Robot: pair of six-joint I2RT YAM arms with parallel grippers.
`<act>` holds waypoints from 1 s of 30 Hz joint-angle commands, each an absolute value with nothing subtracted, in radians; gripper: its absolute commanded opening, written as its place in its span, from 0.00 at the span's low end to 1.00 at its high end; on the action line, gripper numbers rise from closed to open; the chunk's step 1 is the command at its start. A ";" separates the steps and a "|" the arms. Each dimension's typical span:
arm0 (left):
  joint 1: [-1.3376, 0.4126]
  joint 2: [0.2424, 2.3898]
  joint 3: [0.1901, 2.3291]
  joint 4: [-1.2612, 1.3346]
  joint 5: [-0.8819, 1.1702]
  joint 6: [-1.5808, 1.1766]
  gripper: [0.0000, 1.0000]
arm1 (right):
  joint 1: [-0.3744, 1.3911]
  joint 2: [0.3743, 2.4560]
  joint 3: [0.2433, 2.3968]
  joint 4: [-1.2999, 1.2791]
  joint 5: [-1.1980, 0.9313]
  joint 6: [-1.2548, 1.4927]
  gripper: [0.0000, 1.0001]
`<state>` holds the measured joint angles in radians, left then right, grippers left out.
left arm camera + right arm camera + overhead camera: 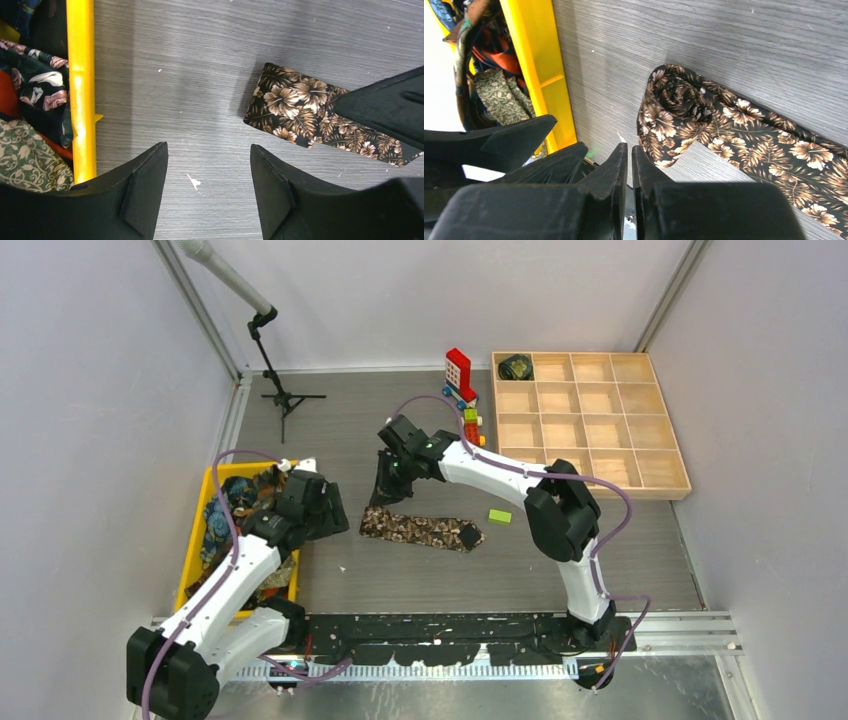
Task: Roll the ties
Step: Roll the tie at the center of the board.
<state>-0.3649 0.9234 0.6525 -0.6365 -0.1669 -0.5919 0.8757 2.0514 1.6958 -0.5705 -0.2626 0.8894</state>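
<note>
A brown-tan floral tie [420, 530] lies flat on the grey table, and its left end [674, 107] is curled over into a loose fold. My right gripper [629, 147] is shut and empty, well above the table by that curled end [383, 495]. My left gripper [208, 150] is open and empty over bare table, between the yellow bin and the tie's end [295, 110]; in the top view it [335, 515] sits left of the tie. More ties [225, 520] lie heaped in the yellow bin [195, 540]. One rolled dark tie [516, 367] sits in the tray's far-left compartment.
A wooden compartment tray [655, 480] stands at the back right. A small green block [499, 517] lies right of the tie. Red-and-white toy bricks [460, 375] stand left of the tray. A microphone stand [275, 380] is at the back left. The bin's yellow rim [80, 90] is close to my left finger.
</note>
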 commanded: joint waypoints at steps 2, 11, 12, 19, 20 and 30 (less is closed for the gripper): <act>-0.356 0.899 0.674 -0.568 -0.111 -0.555 0.63 | 0.875 2.058 1.663 -0.514 -0.254 0.885 0.13; -0.354 0.898 0.649 -0.512 -0.047 -0.537 0.73 | 0.876 2.066 1.619 -0.485 -0.266 0.874 0.12; -0.354 0.902 0.646 -0.503 -0.036 -0.535 0.75 | 0.875 2.063 1.612 -0.484 -0.264 0.872 0.11; -0.354 0.929 0.636 -0.484 -0.005 -0.522 0.79 | 0.874 2.059 1.557 -0.479 -0.257 0.861 0.10; -0.354 0.931 0.635 -0.479 0.009 -0.521 0.79 | 0.874 2.058 1.550 -0.479 -0.256 0.860 0.10; -0.351 1.011 0.626 -0.423 0.089 -0.521 0.81 | 0.860 2.044 1.513 -0.478 -0.245 0.847 0.09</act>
<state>-0.3592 0.9810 0.6312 -0.4911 0.0353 -0.5377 0.8680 2.0766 1.5311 -0.4877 -0.2634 0.8677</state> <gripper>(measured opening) 0.802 0.095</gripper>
